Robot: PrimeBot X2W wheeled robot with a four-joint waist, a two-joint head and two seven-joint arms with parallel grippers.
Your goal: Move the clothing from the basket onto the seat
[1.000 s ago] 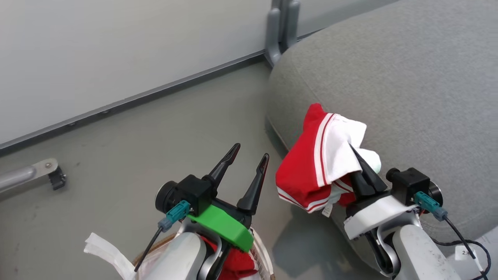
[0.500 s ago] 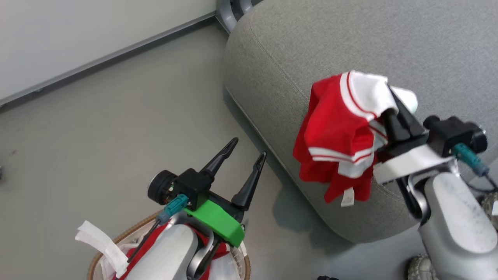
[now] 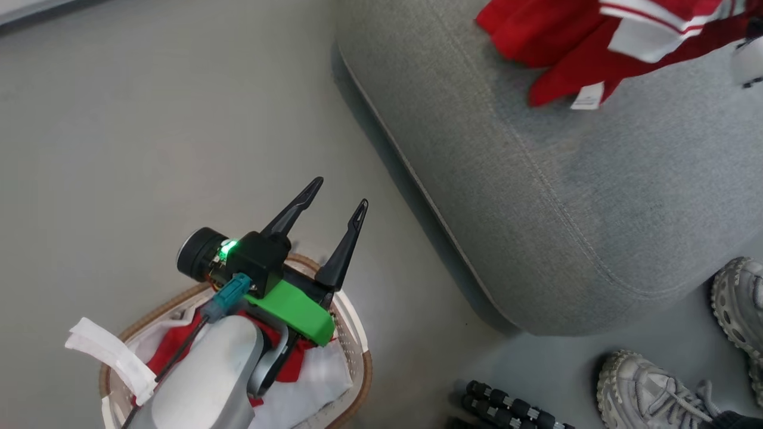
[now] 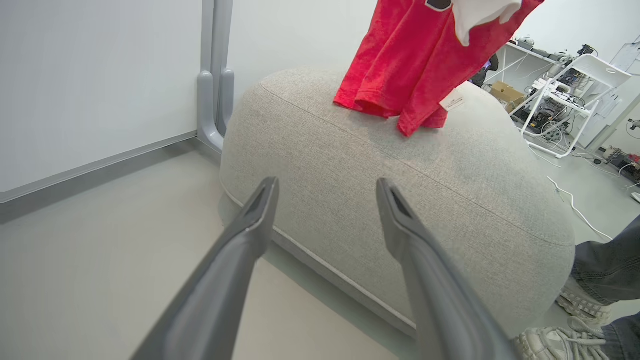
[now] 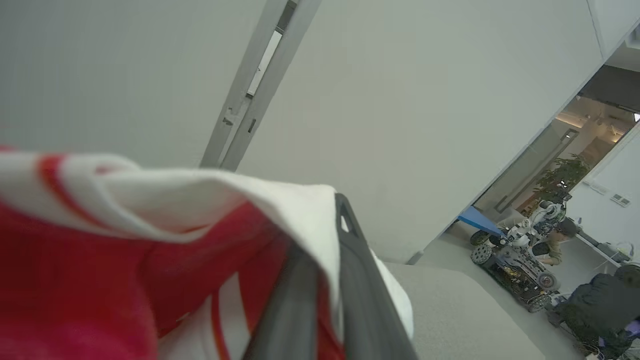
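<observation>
Jersey (image 3: 554, 36), red with white striped trim, drapes onto seat (image 3: 536, 179) from clamped right tool (image 5: 325, 240); left tool (image 3: 339, 193) spread empty.

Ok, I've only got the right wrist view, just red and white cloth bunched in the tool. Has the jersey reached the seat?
Observer: Partly. The left wrist view shows the jersey hanging from above, its lowest corner apparently touching the seat.
Operator: And the left tool?
Observer: The left tool is open and empty, beside the rim of the basket in the head view.
</observation>
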